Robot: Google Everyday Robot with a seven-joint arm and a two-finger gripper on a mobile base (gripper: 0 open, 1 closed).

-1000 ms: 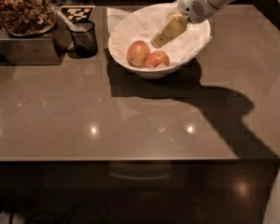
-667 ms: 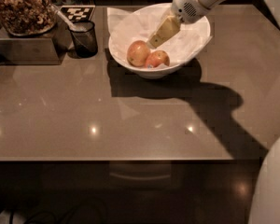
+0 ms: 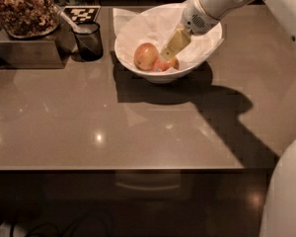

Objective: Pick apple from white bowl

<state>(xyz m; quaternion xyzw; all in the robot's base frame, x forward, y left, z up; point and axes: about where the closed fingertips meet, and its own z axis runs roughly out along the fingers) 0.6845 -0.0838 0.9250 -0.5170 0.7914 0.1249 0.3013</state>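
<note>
Camera view: the only marking is a black-and-white checkered marker (image 3: 81, 14) lying flat behind the dark cup (image 3: 90, 41); no letters can be read on it. The gripper (image 3: 166, 55) reaches down into the white bowl (image 3: 158, 76), its tip right at the top of the apple (image 3: 164, 65). Whether it is spread or pinching, I cannot tell. The apple sits low in the bowl on crumpled paper (image 3: 138, 26), touching a paler yellow apple (image 3: 145, 56) at its left.

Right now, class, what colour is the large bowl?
White bowl, camera view; gripper inside it, at the apple.

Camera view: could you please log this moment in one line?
gripper in white bowl | above apple | apple unlifted | paler apple alongside
</note>
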